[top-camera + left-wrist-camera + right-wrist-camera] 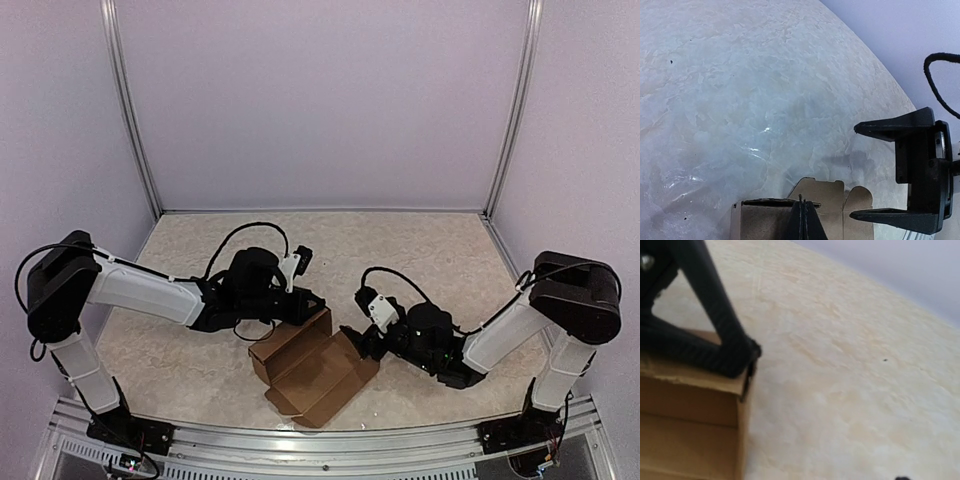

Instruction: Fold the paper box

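The paper box [312,372] is only partly folded, by the look of it. It stands on the worktop [420,250] as an open brown trough with its long walls raised, but the top is open and the end flaps [832,197] hang loose and untucked. I judge that closing the ends and the lid is what remains. The box lies between the two grippers, just in front of the left gripper [308,304] and just beside the right gripper [362,340]. The left gripper is fully closed and pinches the top edge of one raised wall near its corner. In the right wrist view its two fingers meet in a point right on that cardboard edge [747,357], and in its own view they sit pressed together over the wall [802,222]. The right gripper stands wide apart, as the left wrist view shows [854,172], and there is nothing between its jaws. It holds nothing and sits close to the box's far right end. Whether a finger touches the cardboard there cannot be told from these views.
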Available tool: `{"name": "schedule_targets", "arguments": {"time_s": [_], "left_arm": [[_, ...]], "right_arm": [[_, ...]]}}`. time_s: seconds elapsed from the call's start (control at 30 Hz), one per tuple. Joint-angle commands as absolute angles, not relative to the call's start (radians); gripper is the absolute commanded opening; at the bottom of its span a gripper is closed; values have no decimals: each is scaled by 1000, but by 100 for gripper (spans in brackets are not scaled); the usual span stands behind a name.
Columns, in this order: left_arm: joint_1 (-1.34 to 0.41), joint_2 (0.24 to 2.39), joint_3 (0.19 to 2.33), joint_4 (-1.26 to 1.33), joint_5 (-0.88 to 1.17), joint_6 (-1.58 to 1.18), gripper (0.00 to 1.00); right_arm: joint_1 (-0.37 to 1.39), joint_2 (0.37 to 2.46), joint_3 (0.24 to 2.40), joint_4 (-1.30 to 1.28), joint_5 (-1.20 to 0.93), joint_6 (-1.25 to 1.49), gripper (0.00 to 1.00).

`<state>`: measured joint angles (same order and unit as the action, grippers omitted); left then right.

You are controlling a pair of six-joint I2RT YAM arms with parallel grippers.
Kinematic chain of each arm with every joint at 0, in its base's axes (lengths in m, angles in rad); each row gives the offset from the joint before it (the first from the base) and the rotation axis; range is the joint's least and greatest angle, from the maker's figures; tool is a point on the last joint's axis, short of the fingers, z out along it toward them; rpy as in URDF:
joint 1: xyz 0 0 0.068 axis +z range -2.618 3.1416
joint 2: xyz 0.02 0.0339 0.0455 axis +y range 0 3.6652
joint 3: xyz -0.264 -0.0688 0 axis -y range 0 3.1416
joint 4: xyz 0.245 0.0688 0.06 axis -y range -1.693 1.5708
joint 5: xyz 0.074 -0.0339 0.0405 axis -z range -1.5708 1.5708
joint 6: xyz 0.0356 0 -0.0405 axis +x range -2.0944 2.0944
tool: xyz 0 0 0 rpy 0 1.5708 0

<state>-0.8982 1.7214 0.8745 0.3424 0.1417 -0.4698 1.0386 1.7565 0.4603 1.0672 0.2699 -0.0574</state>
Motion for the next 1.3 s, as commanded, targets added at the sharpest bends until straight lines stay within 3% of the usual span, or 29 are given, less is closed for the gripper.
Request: {"name": "schedule_targets", "arguments": {"time_s": [0.0, 0.1, 0.17, 0.27, 0.37, 0.43, 0.63, 0.7, 0.9, 1.27], "left_arm": [[-893, 1692, 876, 293, 126, -459, 0], [-893, 1675, 874, 289, 124, -459, 0], [-893, 1661, 874, 285, 124, -459, 0], [-893, 1633, 878, 280, 120, -457, 0], [-893, 1606, 886, 258, 108, -445, 1], [-892, 1579, 893, 231, 88, -434, 11], [-894, 1480, 893, 92, -25, -404, 53], [-892, 1450, 885, 50, -81, -400, 62], [-877, 1362, 830, 3, -135, -407, 73], [-855, 1231, 716, -27, -156, -434, 96]], "right_arm": [[1044, 1609, 416, 892, 286, -2, 81], [1023, 1511, 391, 775, 278, 116, 85], [995, 1430, 402, 633, 264, 200, 99], [972, 1347, 457, 394, 272, 300, 100], [970, 1270, 424, 348, 246, 346, 100], [970, 1212, 401, 319, 230, 372, 100], [971, 1071, 387, 167, 90, 550, 98], [971, 1041, 373, 131, 50, 644, 94], [1028, 1048, 354, 83, -24, 855, 84], [1146, 1282, 412, 158, -63, 1110, 73]]}}
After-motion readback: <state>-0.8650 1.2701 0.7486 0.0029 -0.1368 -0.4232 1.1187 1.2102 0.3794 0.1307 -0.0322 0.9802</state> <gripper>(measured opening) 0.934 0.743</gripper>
